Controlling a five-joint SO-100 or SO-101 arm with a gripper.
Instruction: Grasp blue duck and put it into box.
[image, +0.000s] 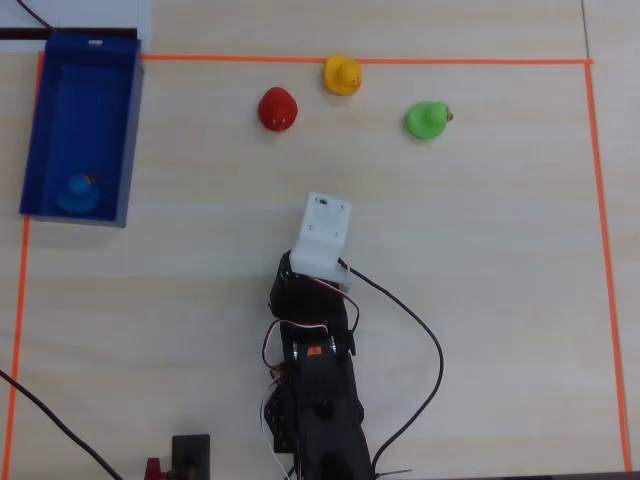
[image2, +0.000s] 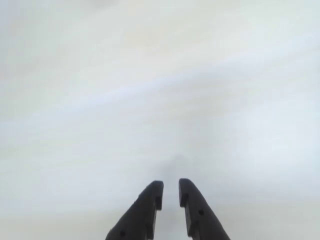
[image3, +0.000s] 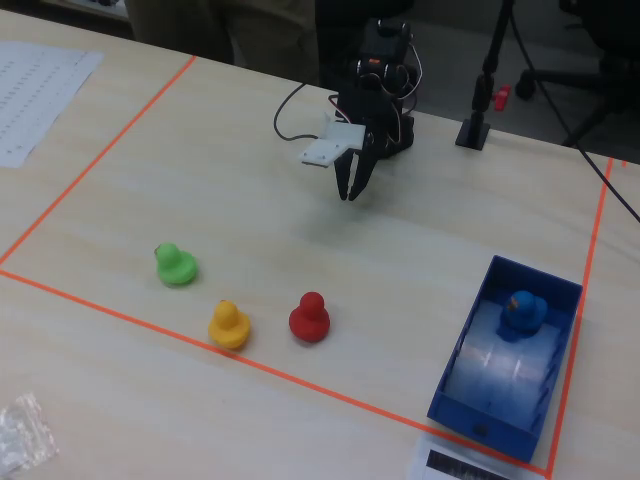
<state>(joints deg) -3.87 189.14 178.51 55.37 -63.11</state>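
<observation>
The blue duck (image: 78, 192) sits inside the box (image: 127, 130), at the end of the box nearest the arm's side of the counter (image: 500, 300) in the overhead view, with the rest of the box floor bare beyond it. In the fixed view the same duck (image3: 522, 311) rests toward the far end of the box (image3: 462, 385), upright as far as I can tell, its walls all around it.

The end effector (image3: 349, 193) hangs well apart from the box, over bare counter near the middle of the taped-off area. Taking the box as the landmark, the end effector lies off its long side, away toward the centre of the counter, and points down at the surface. In the wrist view the end effector (image2: 170, 192) shows two dark fingers drawn narrow, with only a slim gap between them and nothing in it; beneath them is only pale, blurred counter.

So the relation that matters reads like this: the duck is already within the box walls, and the end effector is empty and clear of both. I judge the task's placing step complete as things lie, with nothing left to carry.

The red duck (image: 277, 108), yellow duck (image: 342, 75) and green duck (image: 428, 119) stand in a loose row beyond the end effector in the overhead view, all outside the box and apart from each other.
</observation>
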